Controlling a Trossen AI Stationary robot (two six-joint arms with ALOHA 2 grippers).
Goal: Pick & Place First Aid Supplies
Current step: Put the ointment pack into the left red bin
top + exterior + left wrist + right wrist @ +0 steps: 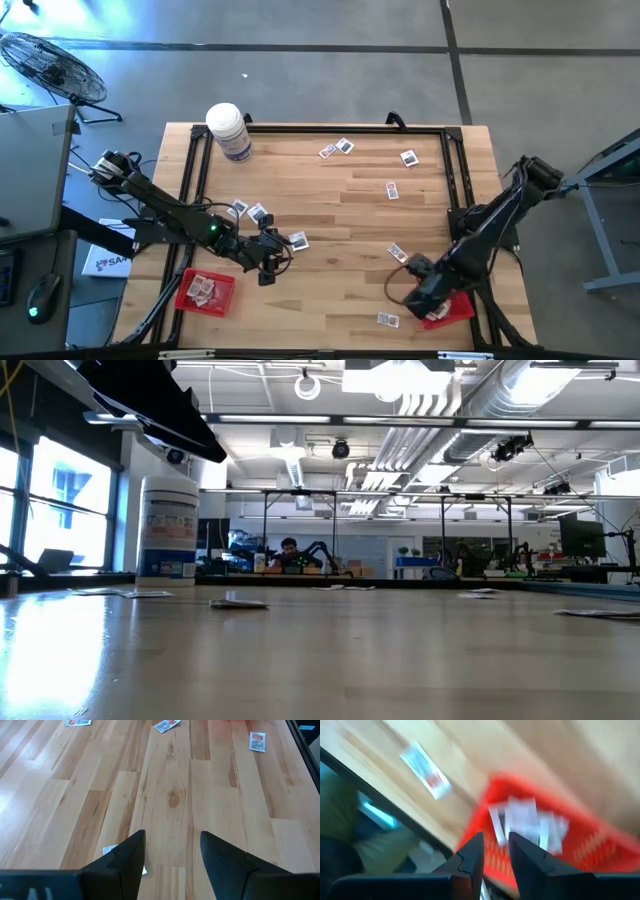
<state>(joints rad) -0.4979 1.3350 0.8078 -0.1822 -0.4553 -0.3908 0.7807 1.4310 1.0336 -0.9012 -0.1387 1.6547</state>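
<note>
While the right gripper (425,298) hangs over the red tray (462,310) at lower right, jaws narrowly apart, apparently for dropping, left gripper (268,262) gapes half open by a packet (298,241) mid-left, prob. next pick; other packets lie scattered upper right.

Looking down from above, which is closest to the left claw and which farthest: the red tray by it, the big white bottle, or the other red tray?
From the left gripper, in the high view:
1. Left red tray, at the near edge just beside it.
2. White bottle, at the far edge.
3. Right red tray, across the table under the right arm.
</note>
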